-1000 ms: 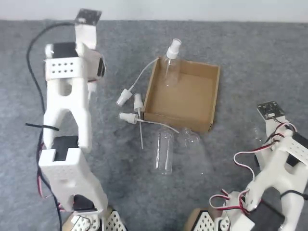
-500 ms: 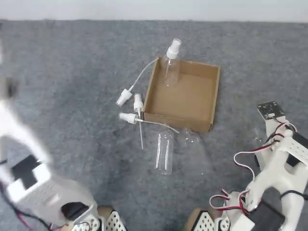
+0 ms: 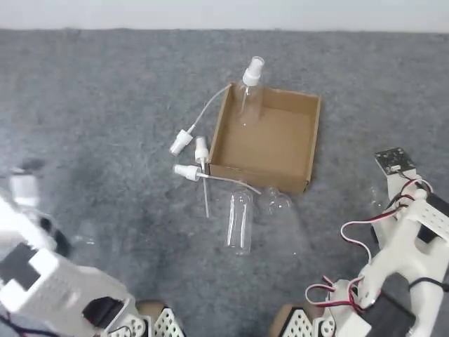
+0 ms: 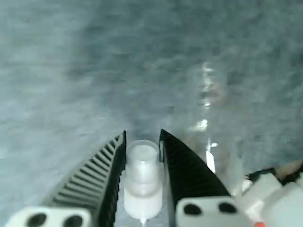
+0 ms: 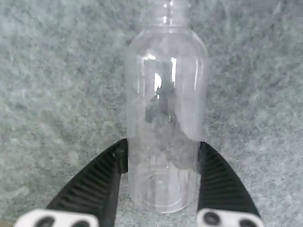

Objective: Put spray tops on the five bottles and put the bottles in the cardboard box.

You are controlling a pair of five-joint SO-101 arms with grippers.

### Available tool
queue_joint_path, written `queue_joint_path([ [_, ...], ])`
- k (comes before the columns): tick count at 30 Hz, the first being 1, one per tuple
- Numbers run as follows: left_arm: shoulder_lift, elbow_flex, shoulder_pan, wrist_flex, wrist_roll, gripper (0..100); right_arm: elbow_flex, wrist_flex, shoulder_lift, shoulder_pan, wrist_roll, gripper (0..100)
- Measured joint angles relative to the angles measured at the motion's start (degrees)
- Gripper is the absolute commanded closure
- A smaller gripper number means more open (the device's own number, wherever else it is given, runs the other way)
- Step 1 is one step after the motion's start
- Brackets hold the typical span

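Note:
My left gripper (image 4: 142, 137) is shut on a white spray top (image 4: 141, 163); a clear bottle (image 4: 206, 109) lies on the carpet just beyond it. My right gripper (image 5: 162, 144) is shut on a clear open-necked bottle (image 5: 163, 113), one finger on each side of its body. In the high view the left arm (image 3: 45, 277) is low at the near left corner and the right arm (image 3: 407, 239) at the near right. The cardboard box (image 3: 312, 144) holds one bottle with a spray top (image 3: 250, 91), leaning on its far wall.
Three loose spray tops (image 3: 188, 170) with long tubes lie left of the box. Two clear bottles lie in front of it, both about the same length. Grey carpet covers the table.
The left arm has swung from the far left of the table down to the near left corner. The right arm, box and loose parts have not moved.

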Motion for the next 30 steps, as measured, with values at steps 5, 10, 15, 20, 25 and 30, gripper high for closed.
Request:
queue_joint_path([
  [5, -2.20, 10.46, 4.31, -3.96, -0.09, 92, 0.00, 0.00, 0.00, 0.00, 0.00, 85.3],
  [10, -2.64, 11.78, 10.46, -3.96, 2.20, 92, 0.00, 0.00, 0.00, 0.00, 0.00, 85.3],
  [15, -2.90, 11.96, 18.81, -5.27, 7.12, 92, 0.00, 0.00, 0.00, 0.00, 0.00, 85.3],
  [20, -6.86, 11.78, 24.00, -8.53, 11.34, 92, 0.00, -0.09, 0.00, 0.00, 0.00, 85.3],
  [25, -18.11, 8.26, 20.75, -9.76, 13.19, 92, 0.00, -0.09, 0.00, 0.00, 0.00, 85.3],
  [30, -31.82, 8.09, 9.05, -4.13, 4.22, 94, 0.00, -0.09, 0.00, 0.00, 0.00, 85.3],
])
